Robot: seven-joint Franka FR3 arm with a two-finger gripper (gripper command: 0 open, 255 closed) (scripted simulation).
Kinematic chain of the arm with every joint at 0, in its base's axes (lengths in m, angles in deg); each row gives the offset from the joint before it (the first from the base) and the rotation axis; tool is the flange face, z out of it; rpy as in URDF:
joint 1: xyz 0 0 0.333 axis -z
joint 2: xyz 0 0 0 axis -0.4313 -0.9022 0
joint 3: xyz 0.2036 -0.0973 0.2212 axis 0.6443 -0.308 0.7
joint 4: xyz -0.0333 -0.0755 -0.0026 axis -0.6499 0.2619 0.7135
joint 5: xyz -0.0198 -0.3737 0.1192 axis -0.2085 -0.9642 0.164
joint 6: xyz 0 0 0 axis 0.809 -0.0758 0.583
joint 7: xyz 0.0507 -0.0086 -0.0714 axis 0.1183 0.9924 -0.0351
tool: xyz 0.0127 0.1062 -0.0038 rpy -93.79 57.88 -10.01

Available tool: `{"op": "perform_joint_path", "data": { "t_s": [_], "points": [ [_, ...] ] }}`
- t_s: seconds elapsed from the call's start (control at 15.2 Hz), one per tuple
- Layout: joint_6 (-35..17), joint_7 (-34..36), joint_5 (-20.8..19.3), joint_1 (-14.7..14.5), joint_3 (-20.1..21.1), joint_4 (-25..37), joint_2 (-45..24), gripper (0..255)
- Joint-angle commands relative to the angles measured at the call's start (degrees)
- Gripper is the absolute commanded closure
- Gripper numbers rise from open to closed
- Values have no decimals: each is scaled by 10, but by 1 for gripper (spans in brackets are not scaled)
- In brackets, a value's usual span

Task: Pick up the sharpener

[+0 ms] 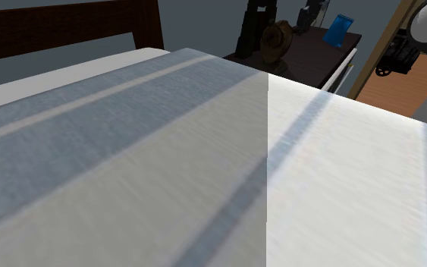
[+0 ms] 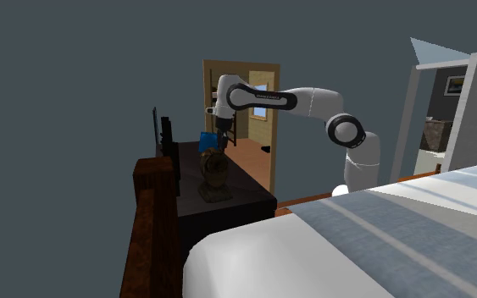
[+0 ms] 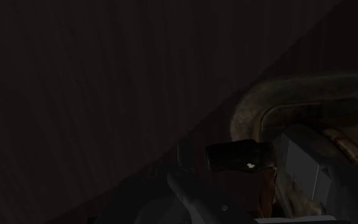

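Observation:
In the wrist view a small dark knob, part of the sharpener (image 3: 234,154), with a pale speck on it, sits between my two black fingers (image 3: 301,165). They stand apart with a gap beside it, so my gripper (image 3: 236,160) looks open around it. Dark wood lies beneath. In the second exterior view my gripper (image 2: 219,146) points down over the far part of the dark nightstand (image 2: 245,190), just above the brown sharpener (image 2: 215,178).
The brown sharpener (image 3: 279,95) curves close beside the fingers. A blue item (image 2: 207,140) and tall black objects (image 2: 162,135) also stand on the nightstand (image 1: 310,57). A striped bed (image 1: 204,152) with a dark headboard (image 1: 52,26) adjoins it. An open doorway (image 2: 245,110) lies behind.

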State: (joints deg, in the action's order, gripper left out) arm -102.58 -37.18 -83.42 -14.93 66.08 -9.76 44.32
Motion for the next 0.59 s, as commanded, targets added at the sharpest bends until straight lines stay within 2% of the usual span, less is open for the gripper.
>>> {"op": "perform_joint_path", "data": {
  "t_s": [0.0,0.53],
  "points": [
    [-2,0,0,0,0,-2,0,255],
    [-3,0,-1,0,0,-5,3,255]
  ]
}}
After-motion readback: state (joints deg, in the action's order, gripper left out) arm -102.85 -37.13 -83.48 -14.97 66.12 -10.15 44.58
